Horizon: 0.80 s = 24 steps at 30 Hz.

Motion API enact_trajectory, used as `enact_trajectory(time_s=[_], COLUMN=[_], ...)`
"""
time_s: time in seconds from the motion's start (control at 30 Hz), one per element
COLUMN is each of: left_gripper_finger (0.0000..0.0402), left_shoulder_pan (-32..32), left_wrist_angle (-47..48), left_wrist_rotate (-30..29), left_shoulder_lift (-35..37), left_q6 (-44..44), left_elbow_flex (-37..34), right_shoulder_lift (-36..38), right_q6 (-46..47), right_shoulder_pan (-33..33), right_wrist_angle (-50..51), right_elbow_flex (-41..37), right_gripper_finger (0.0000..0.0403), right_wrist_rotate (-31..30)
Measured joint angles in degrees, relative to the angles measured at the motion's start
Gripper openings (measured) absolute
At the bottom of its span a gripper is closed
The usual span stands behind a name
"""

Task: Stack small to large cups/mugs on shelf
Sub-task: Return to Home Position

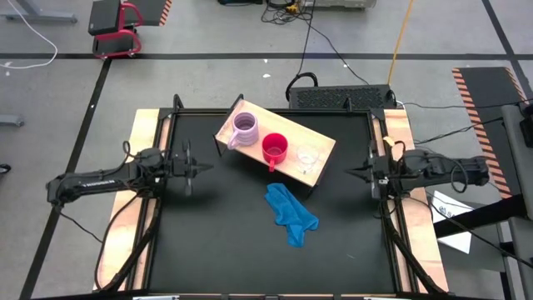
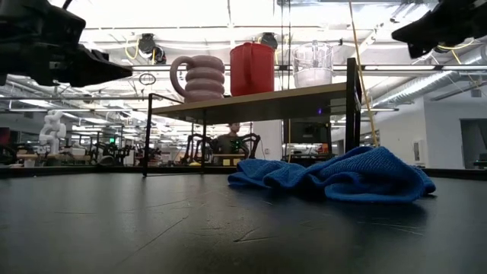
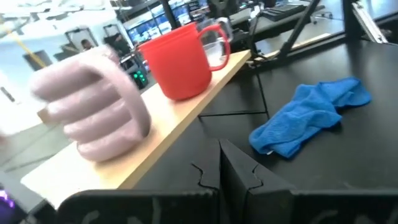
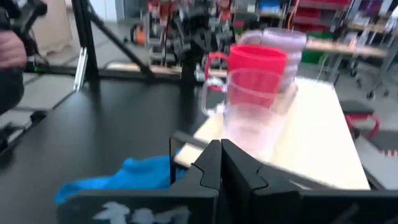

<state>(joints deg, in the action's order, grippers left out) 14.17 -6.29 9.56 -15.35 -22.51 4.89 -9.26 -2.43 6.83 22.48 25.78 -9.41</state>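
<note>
Shelf (image 1: 321, 143), a pale wooden board on thin dark legs set askew at the far middle of your black surface (image 1: 225, 242), carries three in a row: a ribbed, matte pink mug (image 1: 246, 127) at its left end, a smooth red mug (image 1: 275, 147) in the middle, and a see-through clear cup (image 1: 308, 156) nearest the right arm, each just beside the next. A crumpled blue cloth (image 1: 291, 212) of nubby fabric lies on the surface in front of the shelf. You have the left tool (image 1: 193, 167) and right tool (image 1: 354, 172) at opposite edges of the surface, well apart from the shelf, each with its fingers pressed together.
</note>
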Motion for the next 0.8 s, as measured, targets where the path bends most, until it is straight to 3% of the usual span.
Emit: enact_trajectory(time_s=[0.2, 0.37, 0.5, 0.67, 0.8], left_gripper_finger=[0.0003, 0.0003, 0.0003, 0.0003, 0.0003], left_shoulder_pan=[5.49, 11.06, 14.62, 17.78, 19.73], left_wrist_angle=[0.12, 0.11, 0.12, 0.11, 0.18], left_wrist_rotate=[4.78, 10.17, 14.45, 16.18, 16.88], left_shoulder_lift=[0.00, 0.00, 0.00, 0.00, 0.00], left_q6=[3.94, 5.64, 6.25, 6.33, 6.33], left_elbow_flex=[0.00, 0.00, 0.00, 0.00, 0.00], right_shoulder_lift=[0.00, 0.03, 0.05, 0.05, 0.05], right_q6=[-1.90, -0.15, 0.11, -0.90, -1.77], right_shoulder_pan=[-2.12, -6.15, -8.96, -11.84, -13.49], right_wrist_angle=[-14.21, -15.39, -15.66, -14.94, -17.55], right_elbow_flex=[-10.07, -14.15, -14.45, -14.47, -14.72], right_gripper_finger=[0.0000, 0.0000, 0.0000, 0.0000, 0.0000], right_wrist_rotate=[-0.60, -0.88, 4.70, 7.37, 13.77])
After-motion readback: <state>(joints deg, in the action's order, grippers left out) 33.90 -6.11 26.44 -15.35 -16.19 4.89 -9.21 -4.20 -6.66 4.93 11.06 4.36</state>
